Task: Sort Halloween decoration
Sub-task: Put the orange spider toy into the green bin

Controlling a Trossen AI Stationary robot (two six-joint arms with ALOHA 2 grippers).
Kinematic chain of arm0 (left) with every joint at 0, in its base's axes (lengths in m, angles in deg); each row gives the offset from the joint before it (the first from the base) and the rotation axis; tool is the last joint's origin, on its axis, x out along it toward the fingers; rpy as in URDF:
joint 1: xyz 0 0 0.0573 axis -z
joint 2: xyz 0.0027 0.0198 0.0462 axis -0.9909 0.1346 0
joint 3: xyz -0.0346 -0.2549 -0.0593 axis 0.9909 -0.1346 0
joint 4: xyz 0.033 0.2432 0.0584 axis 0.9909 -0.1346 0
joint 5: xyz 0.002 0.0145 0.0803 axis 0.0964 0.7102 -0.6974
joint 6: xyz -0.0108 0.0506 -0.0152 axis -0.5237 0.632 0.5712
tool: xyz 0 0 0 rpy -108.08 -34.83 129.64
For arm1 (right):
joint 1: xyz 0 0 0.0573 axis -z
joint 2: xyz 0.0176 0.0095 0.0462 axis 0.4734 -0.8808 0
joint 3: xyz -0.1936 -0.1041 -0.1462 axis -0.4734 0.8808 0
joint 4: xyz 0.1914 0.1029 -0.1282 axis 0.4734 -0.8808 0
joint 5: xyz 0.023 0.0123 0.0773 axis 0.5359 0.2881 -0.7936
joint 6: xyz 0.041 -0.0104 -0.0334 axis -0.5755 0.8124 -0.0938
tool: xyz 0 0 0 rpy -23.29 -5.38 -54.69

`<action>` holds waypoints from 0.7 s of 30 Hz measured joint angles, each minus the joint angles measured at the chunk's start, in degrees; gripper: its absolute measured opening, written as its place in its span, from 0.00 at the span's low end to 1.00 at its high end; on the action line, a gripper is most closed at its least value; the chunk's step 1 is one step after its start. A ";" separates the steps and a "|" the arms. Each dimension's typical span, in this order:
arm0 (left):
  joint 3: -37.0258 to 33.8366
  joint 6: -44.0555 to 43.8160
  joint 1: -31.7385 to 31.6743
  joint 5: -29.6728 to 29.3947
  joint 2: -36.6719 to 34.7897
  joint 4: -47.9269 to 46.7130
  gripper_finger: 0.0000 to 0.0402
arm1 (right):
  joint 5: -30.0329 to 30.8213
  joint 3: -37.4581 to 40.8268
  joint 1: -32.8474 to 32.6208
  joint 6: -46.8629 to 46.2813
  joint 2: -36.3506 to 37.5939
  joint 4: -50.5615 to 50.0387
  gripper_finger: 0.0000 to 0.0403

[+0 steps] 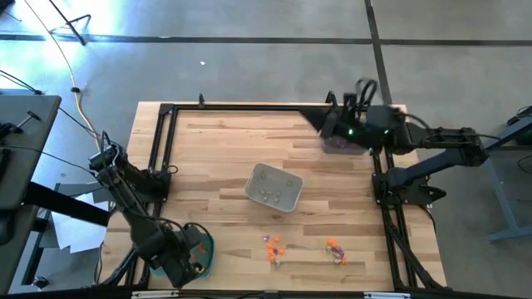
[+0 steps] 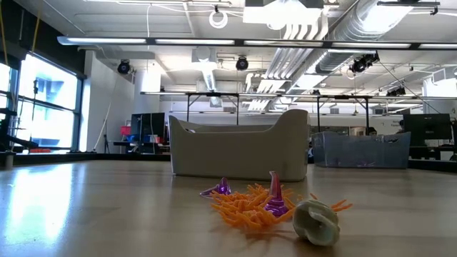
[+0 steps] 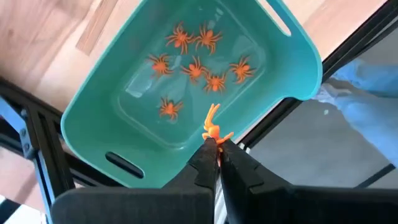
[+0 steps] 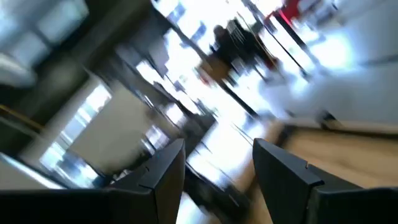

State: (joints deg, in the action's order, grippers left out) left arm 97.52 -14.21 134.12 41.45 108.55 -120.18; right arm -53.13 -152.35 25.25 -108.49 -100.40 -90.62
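The Halloween decoration is small trinkets. Several orange spiders (image 3: 196, 68) lie in a teal tray (image 3: 292, 68) at the table's near left corner. My left gripper (image 3: 216, 149) hangs over that tray (image 1: 204, 249), shut on one more orange spider (image 3: 212, 129). Loose orange pieces (image 1: 274, 247) and a second clump (image 1: 335, 247) lie near the front edge; the low view shows them as an orange pile (image 2: 246, 207) with purple pieces (image 2: 275, 203) and a pale one (image 2: 316, 221). My right gripper (image 4: 217, 163) is open and empty, raised at the far right (image 1: 331, 124). My left gripper pinches one end of the orange spider (image 3: 214, 140) between its two fingertips. The fingers come from above and point down. The spider sticks out past the fingertips, clear of the teal tray's floor.
A grey tray (image 1: 273, 187) with pale bits inside stands mid-table. A dark tray (image 1: 345, 144) sits at the far right under my right arm. A black frame (image 1: 162, 141) borders the wooden table. Bare wood lies between the trays.
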 joint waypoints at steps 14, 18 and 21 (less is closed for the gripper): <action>0.00 3.82 -0.55 -0.98 0.47 0.75 0.00 | -11.75 -0.02 3.75 -5.99 0.20 5.95 0.45; 0.02 3.73 -0.56 -1.31 0.47 0.87 0.00 | -12.10 -0.02 2.78 -5.96 0.20 -3.07 0.45; 0.02 3.08 -0.54 -2.17 0.47 0.96 0.00 | -12.17 -0.02 1.11 -5.95 0.20 -12.11 0.45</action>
State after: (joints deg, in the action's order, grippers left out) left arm 97.55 -11.14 133.58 39.28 109.01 -119.22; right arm -65.29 -152.38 26.36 -114.44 -100.20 -102.73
